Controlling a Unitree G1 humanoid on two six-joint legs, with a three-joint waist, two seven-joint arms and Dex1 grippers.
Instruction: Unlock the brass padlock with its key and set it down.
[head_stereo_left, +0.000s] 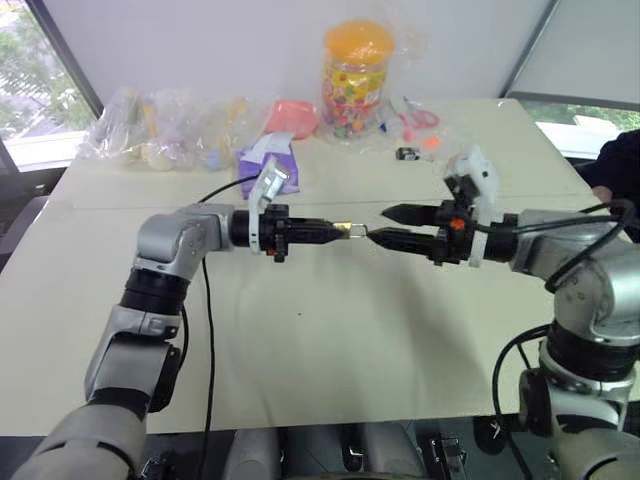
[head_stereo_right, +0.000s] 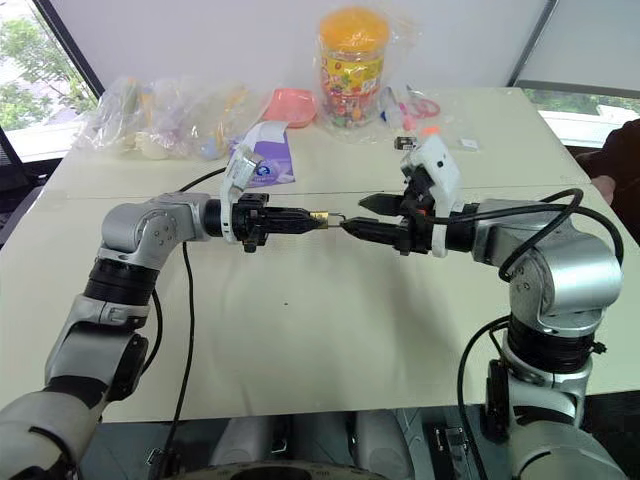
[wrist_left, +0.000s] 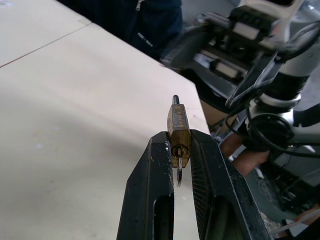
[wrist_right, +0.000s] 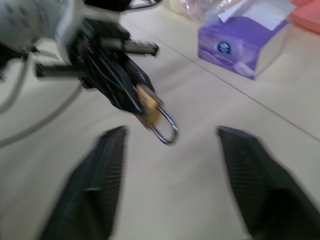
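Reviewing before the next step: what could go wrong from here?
1. The padlock hangs in mid-air over the table, pinched only by the left gripper tips; a nudge from the right gripper might knock it loose.
2. The right jaws are open just short of the shackle; closing farther in could grab it, not the key.
3. The padlock body is wedged between the left fingers, so access looks tight.

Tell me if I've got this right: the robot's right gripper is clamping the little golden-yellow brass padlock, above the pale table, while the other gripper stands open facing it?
Not quite: the left gripper clamps the small golden-yellow brass padlock, as the left wrist view shows. The right gripper stands open facing it, above the pale table.
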